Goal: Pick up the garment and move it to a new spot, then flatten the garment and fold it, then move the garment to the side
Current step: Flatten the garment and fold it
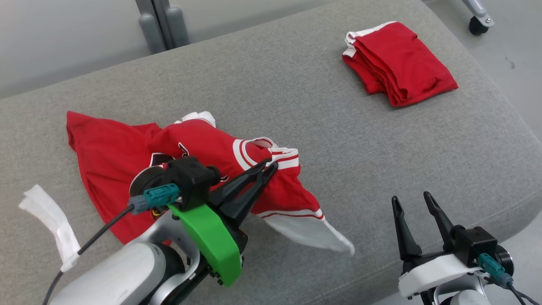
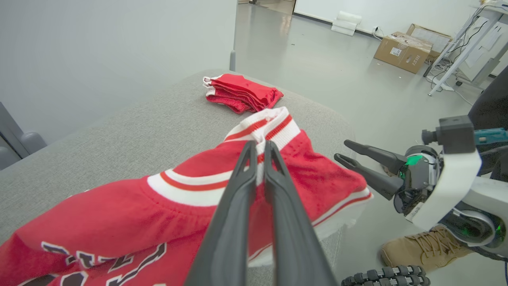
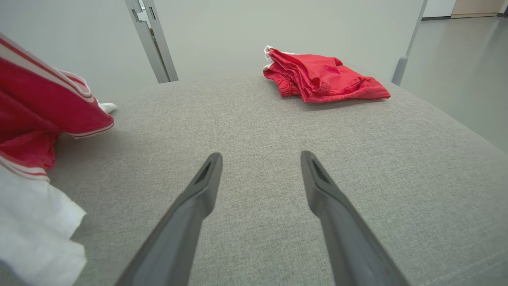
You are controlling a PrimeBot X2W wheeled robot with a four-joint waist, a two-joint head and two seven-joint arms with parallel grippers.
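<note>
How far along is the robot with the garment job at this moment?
Done: the left gripper is shut on the striped hem of the crumpled red garment. In hand: that hem is raised above the grey cushion. Left: moving it, flattening, folding, setting it aside. The right gripper is open, holding nothing. A second, folded red garment lies at the far corner.

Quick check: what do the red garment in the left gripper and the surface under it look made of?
Red garment: likely light synthetic mesh, slight sheen, tiny holes visible; ribbed striped trim. Surface: grey woven upholstery, matte, coarse weave showing.
</note>
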